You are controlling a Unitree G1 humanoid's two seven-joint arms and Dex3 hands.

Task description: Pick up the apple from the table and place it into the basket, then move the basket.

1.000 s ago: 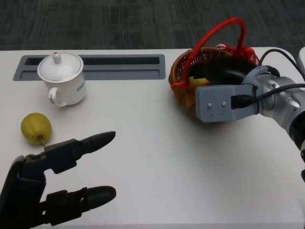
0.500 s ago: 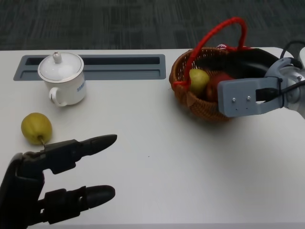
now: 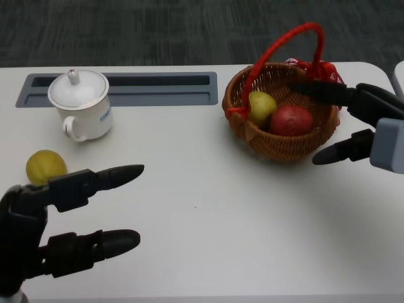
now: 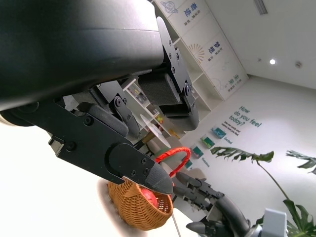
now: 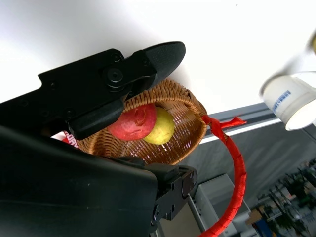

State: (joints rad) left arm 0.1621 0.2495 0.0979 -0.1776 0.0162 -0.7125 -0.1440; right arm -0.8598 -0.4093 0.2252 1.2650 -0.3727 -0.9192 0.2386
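Observation:
The red apple [image 3: 291, 120] lies inside the brown wicker basket [image 3: 278, 148], next to a yellow-green fruit [image 3: 261, 106]. The basket has a red handle [image 3: 285, 44] arching over it. My right hand [image 3: 353, 123] is at the basket's right side, fingers spread apart and holding nothing; one finger reaches over the rim, another lies by the outer wall. In the right wrist view the apple [image 5: 133, 122] and basket [image 5: 173, 143] show past my fingers [image 5: 118, 79]. My left hand [image 3: 57, 233] hovers open at the near left, away from the basket.
A yellow pear [image 3: 45, 166] lies on the white table [image 3: 208, 208] just beyond my left hand. A white lidded mug [image 3: 82, 104] stands at the back left, before a grey recessed tray [image 3: 120, 88]. The table's right edge is close to the basket.
My right hand has drawn back to the right out of the basket, uncovering the apple now lying inside. The left hand shifted slightly; the camera moved a little.

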